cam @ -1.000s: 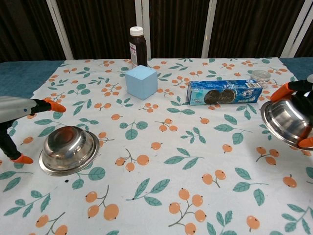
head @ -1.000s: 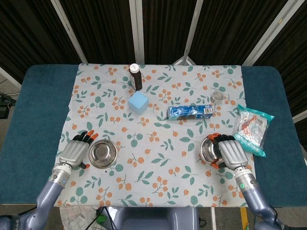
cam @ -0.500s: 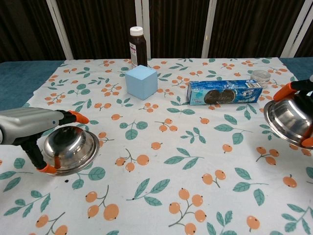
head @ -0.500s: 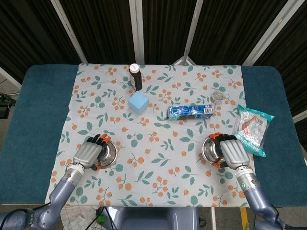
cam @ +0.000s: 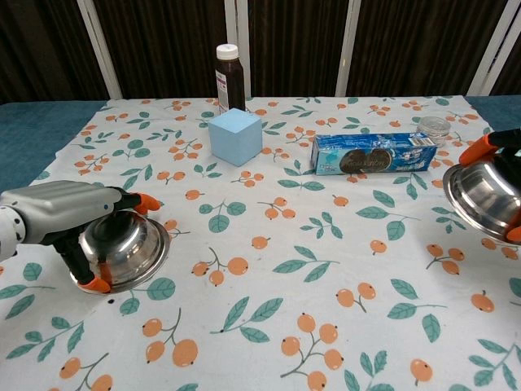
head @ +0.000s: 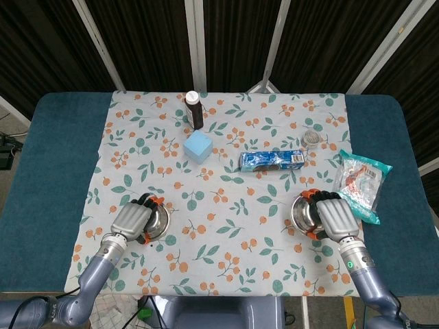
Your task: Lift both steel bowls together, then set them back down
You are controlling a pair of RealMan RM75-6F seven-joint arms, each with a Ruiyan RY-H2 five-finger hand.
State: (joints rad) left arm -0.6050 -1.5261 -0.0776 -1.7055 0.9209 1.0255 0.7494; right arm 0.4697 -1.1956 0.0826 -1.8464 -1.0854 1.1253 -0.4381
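The left steel bowl (head: 160, 220) (cam: 124, 249) lies upside down on the cloth, its opening facing down, and my left hand (head: 132, 219) (cam: 59, 213) grips it over its outer rim. The right steel bowl (head: 303, 213) (cam: 487, 200) is tilted, opening towards the middle, with my right hand (head: 334, 215) (cam: 499, 140) wrapped round its outer edge. In the chest view the right hand is mostly cut off by the frame edge. Whether the right bowl's lower rim still touches the cloth I cannot tell.
On the floral cloth (head: 226, 199) stand a brown bottle (head: 195, 110), a blue cube (head: 198, 147), a blue biscuit pack (head: 271, 160) and a small clear jar (head: 313, 139). A plastic bag (head: 361, 185) lies just right of the right hand.
My left hand has moved right onto the left bowl, closed on it and nudged it slightly right. The right hand, holding its bowl throughout, has drifted slightly right.
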